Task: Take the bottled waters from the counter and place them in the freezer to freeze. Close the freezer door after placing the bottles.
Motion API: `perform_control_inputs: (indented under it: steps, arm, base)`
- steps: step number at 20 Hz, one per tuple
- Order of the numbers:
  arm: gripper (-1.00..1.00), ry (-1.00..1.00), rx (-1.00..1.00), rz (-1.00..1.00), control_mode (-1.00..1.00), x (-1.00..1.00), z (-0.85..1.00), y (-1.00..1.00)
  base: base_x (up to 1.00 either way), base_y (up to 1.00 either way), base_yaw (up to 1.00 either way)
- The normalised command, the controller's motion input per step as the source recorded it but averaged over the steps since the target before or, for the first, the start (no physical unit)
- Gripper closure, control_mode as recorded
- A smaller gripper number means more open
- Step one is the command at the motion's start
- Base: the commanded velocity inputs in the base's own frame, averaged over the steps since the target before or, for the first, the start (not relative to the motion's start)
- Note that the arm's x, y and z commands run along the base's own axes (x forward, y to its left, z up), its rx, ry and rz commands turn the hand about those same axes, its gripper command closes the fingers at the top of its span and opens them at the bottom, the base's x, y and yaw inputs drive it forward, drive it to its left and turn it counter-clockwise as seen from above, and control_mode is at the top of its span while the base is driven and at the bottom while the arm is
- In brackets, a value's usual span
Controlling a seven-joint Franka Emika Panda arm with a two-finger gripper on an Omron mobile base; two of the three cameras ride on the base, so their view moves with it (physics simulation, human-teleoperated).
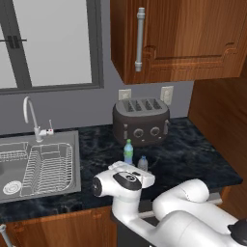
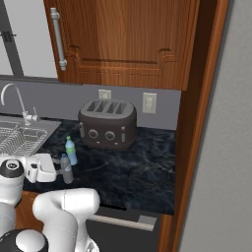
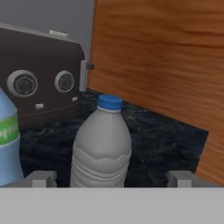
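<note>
Counter: you face the black marbled stone counter [image 1: 193, 159], dark 4-slot toaster [image 1: 141, 120] behind.
Bottles: 2 upright near the front edge; the grey-clear plastic bottle with dark blue cap [image 3: 102, 144] stands beside the pale blue green-labelled bottle [image 3: 8, 140].
Gripper: two-finger gripper [image 3: 111, 178] spread wide, straddling the grey-clear bottle, empty.
Handling: likely light, smooth, squashy; take the ribbed mid-body.

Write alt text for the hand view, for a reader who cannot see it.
A grey-clear water bottle with a dark blue cap stands upright on the black counter, between the open gripper's fingers, nearer the left one. A pale blue bottle stands at left, a dark toaster behind, a wooden panel at right.
</note>
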Motion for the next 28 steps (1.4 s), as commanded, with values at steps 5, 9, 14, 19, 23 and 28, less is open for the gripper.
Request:
perform_control_inputs:
  steps: [5, 9, 14, 19, 23, 28]
  arm:
    - [-1.00, 0.03, 0.00, 0.00, -1.00, 0.03, 0.00, 0.00]
    - [-1.00, 0.02, 0.00, 0.00, -1.00, 0.05, 0.00, 0.00]
    - [-1.00, 0.01, 0.00, 0.00, -1.00, 0.10, 0.00, 0.00]
    - [-1.00, 0.00, 0.00, 0.00, -1.00, 0.11, 0.00, 0.00]
    - [-1.00, 0.01, 0.00, 0.00, -1.00, 0.07, 0.00, -0.02]
    - [-1.00, 0.01, 0.00, 0.00, -1.00, 0.05, 0.00, -0.01]
  base:
    - [0.00, 0.00, 0.00]
    - [0.00, 0.00, 0.00]
    - [0.00, 0.00, 0.00]
    - [0.00, 0.00, 0.00]
    - [0.00, 0.00, 0.00]
    - [0.00, 0.00, 0.00]
